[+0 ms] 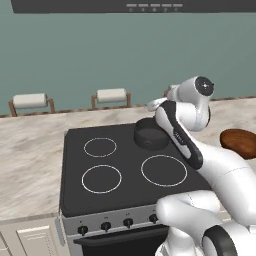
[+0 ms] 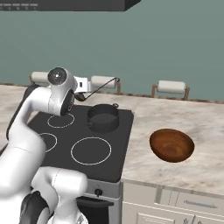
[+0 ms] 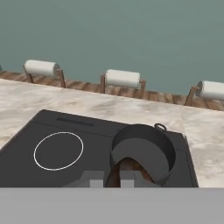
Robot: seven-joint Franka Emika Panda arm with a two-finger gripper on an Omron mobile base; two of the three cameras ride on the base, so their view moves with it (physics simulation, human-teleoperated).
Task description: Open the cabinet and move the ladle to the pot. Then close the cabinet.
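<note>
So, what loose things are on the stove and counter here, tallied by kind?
Towel rolls: 3
Pot: 1
Bowl: 1
Ladle: 1
Total: 6

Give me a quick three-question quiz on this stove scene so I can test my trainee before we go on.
1. True or false: the pot sits on a front burner of the stove.
2. The gripper is shut on: A) a mug, B) the ladle, C) a spatula.
3. How many paper towel rolls stand along the wall?
Key: 1 false, the pot is on the rear right burner. 2 B. 3 three.
</note>
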